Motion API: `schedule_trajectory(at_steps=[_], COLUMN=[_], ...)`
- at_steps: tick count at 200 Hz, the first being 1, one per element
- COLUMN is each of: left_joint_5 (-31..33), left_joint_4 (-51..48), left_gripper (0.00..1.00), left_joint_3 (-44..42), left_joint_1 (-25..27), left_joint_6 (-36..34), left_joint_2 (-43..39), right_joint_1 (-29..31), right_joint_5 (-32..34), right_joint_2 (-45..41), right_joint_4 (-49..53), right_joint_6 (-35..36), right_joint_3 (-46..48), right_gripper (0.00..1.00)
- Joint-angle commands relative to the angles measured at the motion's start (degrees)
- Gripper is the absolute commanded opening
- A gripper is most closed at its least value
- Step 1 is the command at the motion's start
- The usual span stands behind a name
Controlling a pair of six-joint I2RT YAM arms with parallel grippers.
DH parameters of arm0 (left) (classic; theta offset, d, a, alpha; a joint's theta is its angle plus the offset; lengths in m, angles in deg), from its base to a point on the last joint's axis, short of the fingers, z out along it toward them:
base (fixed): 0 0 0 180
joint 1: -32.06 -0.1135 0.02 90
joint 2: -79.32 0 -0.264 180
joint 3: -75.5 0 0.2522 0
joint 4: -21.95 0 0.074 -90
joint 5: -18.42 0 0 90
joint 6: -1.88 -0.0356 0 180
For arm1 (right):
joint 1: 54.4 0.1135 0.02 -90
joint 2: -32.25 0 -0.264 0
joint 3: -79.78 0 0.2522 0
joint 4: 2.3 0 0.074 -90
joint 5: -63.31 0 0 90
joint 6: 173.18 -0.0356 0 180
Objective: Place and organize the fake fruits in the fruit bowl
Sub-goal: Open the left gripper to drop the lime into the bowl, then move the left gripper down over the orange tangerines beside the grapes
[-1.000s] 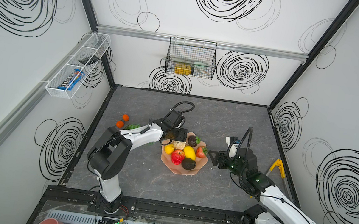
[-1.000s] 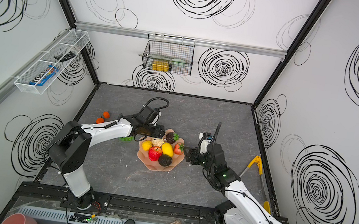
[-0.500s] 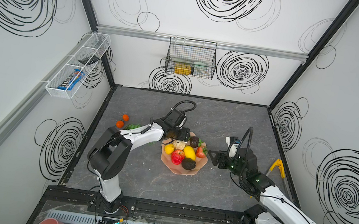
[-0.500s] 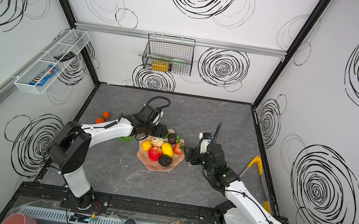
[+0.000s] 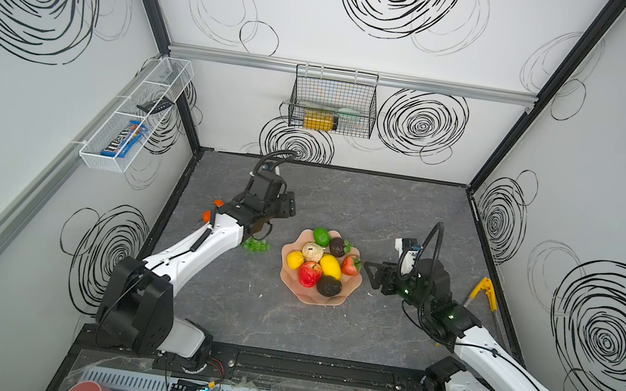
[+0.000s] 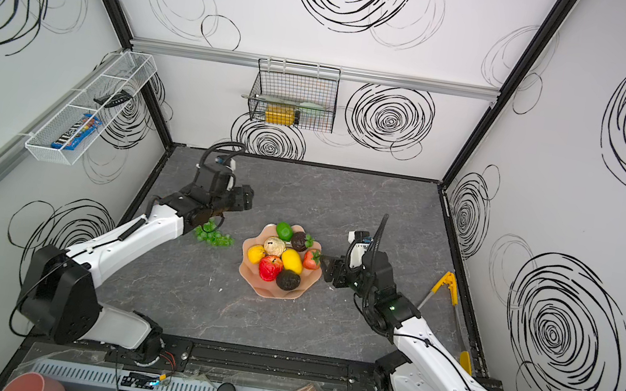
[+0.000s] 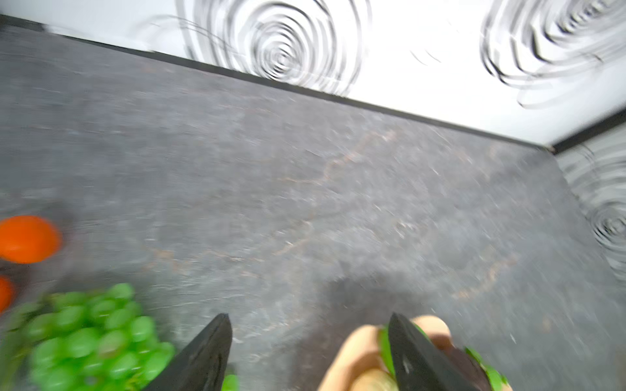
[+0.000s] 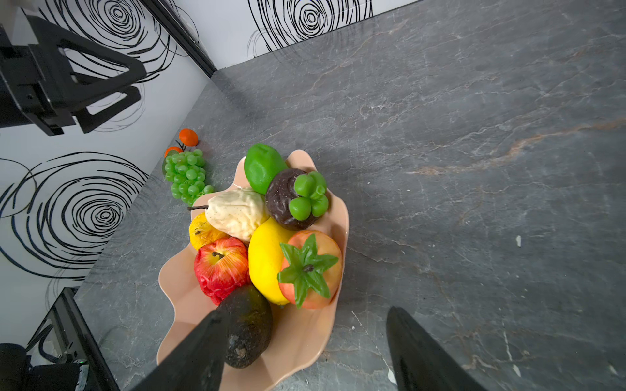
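Far left on the table [image 5: 344, 197], loose: oranges [image 5: 219, 203], then grape bunch [image 5: 256, 245] near left gripper [image 5: 288, 205], jaws wide, empty. Judged light, hard, slick plastic, bunch floppy, so pinch across its middle; mid-table fruit bowl [image 5: 312, 299] piled full, right gripper [image 5: 374, 276] beside it, spread wide, empty. Half hidden behind left arm [image 5: 207, 244] from above, plain in both wrist views: the oranges.

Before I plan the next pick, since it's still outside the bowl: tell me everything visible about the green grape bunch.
The bunch of small round glossy green plastic-looking grapes lies flat on the grey marbled tabletop, left of the peach-pink wavy-rimmed bowl and apart from it. Two small oranges sit close beside it, toward the left wall; contact is unclear. Nothing grips it.
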Motion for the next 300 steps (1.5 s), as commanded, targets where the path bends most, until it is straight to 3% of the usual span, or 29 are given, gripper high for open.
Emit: schedule_trajectory(at_steps=[1, 36, 66, 89, 120, 196, 300], left_joint_5=[8.8, 7.7, 6.7, 2.2, -1.6, -0.3, -4.0], left_joint_4=[2.5, 5.1, 6.8, 8.7, 8.2, 8.5, 10.0], left_gripper=[0.78, 0.79, 0.81, 0.79, 0.71, 0.66, 0.45], left_joint_3=[-3.9, -4.7, -4.9, -5.0, -3.0, -2.3, -1.0], left_joint_1=[-6.5, -17.9, -24.4, -28.2, -29.2, -30.8, -31.6], left_joint_6=[2.5, 3.9, 4.6, 5.1, 4.7, 4.3, 4.5], left_joint_2=[-0.6, 2.9, 7.5, 11.9, 16.9, 22.0, 25.2], right_joint_1=[-0.3, -0.3, -0.4, -0.3, 0.3, 0.8, 0.8], right_joint_5=[-0.6, -0.5, -1.4, -1.5, -0.2, 0.0, -0.1], right_joint_2=[-0.8, -1.8, -2.4, -2.6, -3.0, -3.0, -2.5], right_joint_4=[-1.0, -1.0, -1.2, -1.3, -0.9, -0.6, -0.4], right_joint_6=[0.2, 0.0, -0.2, 0.0, 0.6, 0.6, 0.5], right_joint_3=[-0.7, 0.6, 1.3, 1.8, 1.8, 1.6, 1.6], right_gripper=[0.78, 0.78, 0.79, 0.79, 0.8, 0.8, 0.8])
